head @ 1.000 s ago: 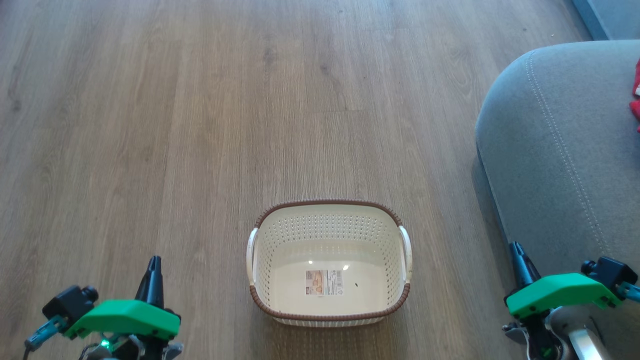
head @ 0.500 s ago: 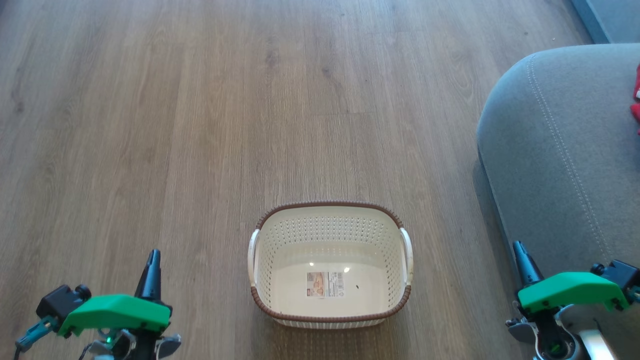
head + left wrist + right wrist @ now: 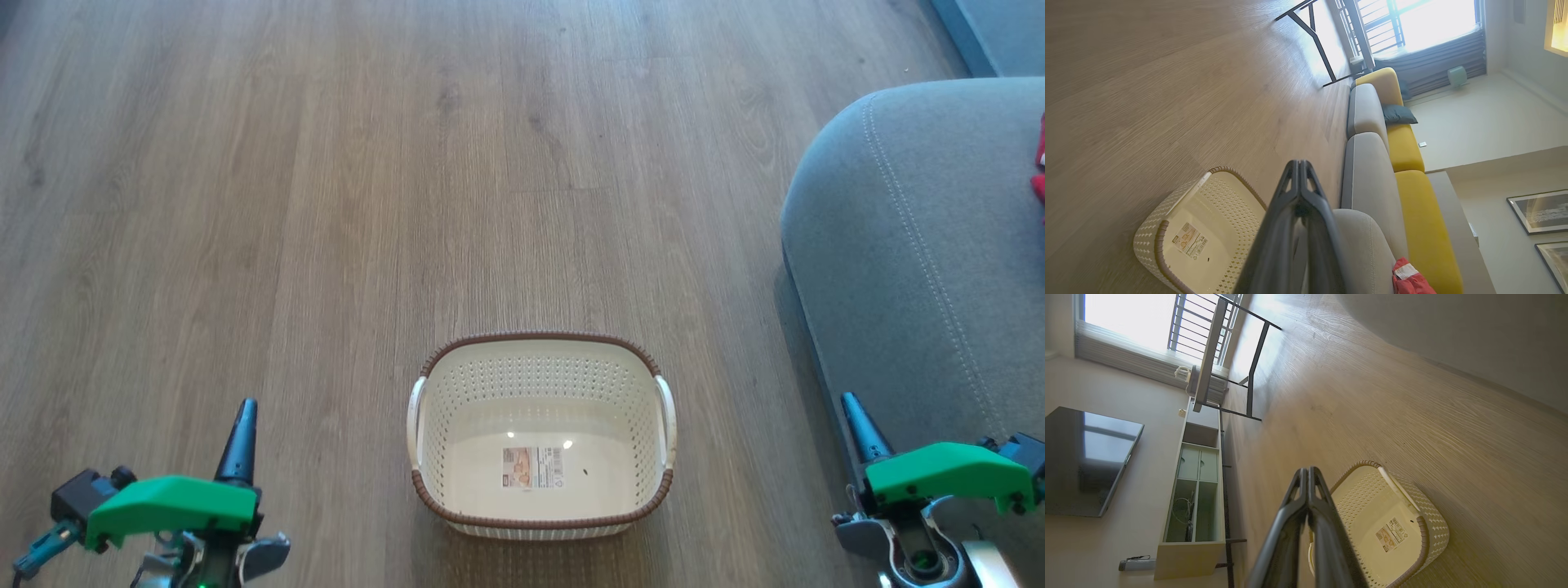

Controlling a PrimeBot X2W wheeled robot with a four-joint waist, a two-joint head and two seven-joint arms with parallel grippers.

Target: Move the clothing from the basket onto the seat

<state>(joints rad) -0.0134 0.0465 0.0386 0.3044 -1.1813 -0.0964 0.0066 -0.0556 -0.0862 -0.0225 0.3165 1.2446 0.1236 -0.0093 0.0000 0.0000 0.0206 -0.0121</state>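
Bright red fabric clothing [image 3: 1412, 281] is spotted lower right on the grey stitched seat [image 3: 914, 245]. The cream perforated plastic basket [image 3: 539, 371] is found empty. The left tool [image 3: 246, 406] and right tool [image 3: 849, 400] are closed with nothing held, so it's judged done.

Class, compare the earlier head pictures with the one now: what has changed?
Both grippers drifted slightly outward: the left gripper leftward, the right gripper rightward. The whole picture slid a little: camera motion. Nothing taken or released. The basket stays empty, the clothing stays on the seat.

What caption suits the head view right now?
Empty laundry basket on wood floor; left gripper, right gripper shut; red clothing on grey seat.
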